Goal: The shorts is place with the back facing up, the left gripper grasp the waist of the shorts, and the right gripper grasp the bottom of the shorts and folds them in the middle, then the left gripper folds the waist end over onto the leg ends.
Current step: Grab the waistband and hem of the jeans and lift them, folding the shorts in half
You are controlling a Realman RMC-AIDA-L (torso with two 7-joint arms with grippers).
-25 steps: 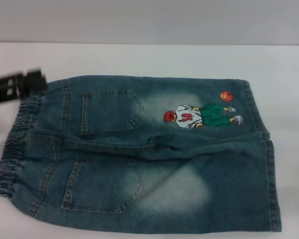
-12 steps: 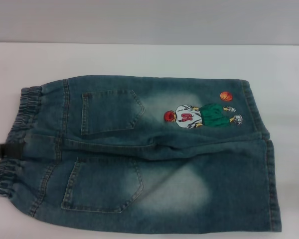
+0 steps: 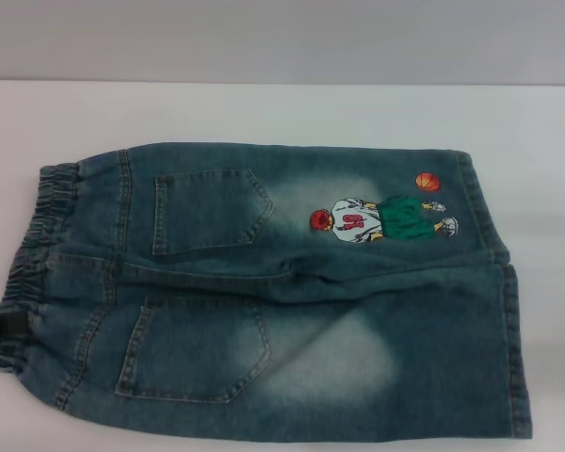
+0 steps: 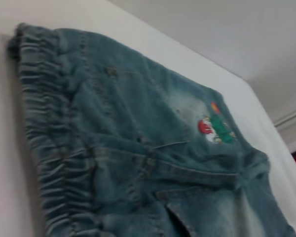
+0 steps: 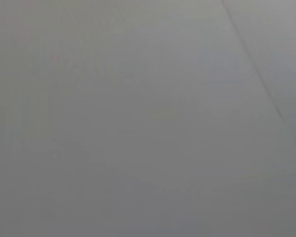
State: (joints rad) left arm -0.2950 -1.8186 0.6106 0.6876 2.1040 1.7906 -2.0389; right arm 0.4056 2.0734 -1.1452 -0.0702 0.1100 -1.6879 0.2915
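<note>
The blue-green faded denim shorts (image 3: 282, 292) lie flat, pockets up, on your white surface (image 3: 264, 108). Your black left hand (image 3: 0, 327) touches their ruffled elastic waist (image 3: 33, 254); its opening I cannot tell. The waist is yet ungrasped; next, clamp it.

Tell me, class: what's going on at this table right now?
A robot is about to fold denim shorts lying flat, back pockets up, on a white table. The left gripper sits at the ruffled waist, near its front end. The right gripper is out of sight. Nothing is folded yet.
</note>
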